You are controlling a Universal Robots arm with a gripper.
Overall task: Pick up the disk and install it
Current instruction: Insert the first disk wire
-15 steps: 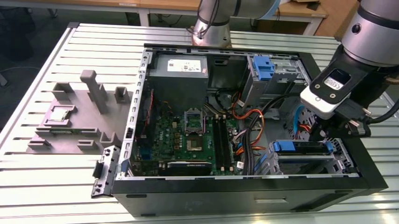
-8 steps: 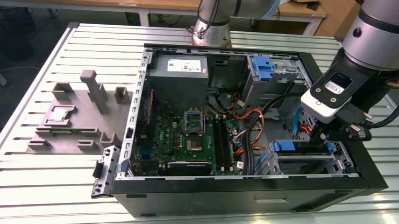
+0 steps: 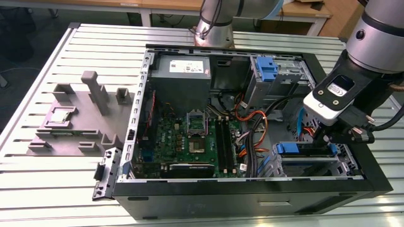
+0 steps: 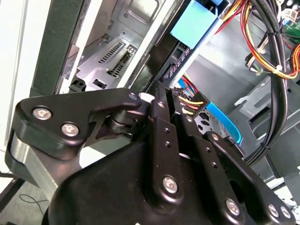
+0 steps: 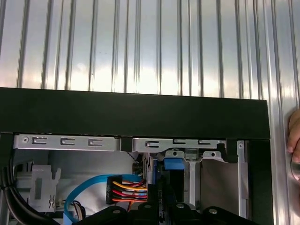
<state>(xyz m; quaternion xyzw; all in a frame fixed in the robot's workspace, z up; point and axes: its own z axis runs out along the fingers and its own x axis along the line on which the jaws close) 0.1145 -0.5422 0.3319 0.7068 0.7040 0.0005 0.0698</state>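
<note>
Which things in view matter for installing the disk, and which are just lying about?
In the job:
gripper, over the drive bay
disk, blue-edged, at that bay

Lying about:
grey fixture plate on the table
power-supply box
bare blue caddy
motherboard

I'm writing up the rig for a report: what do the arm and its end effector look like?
The arm is made of silver-grey tube sections with black joints and a blue ring near the top. A white block with a sticker sits at the wrist. The end effector is black, with bolted linkage plates and silver screws, as the second wrist view shows. A thin cable loops beside it.
</note>
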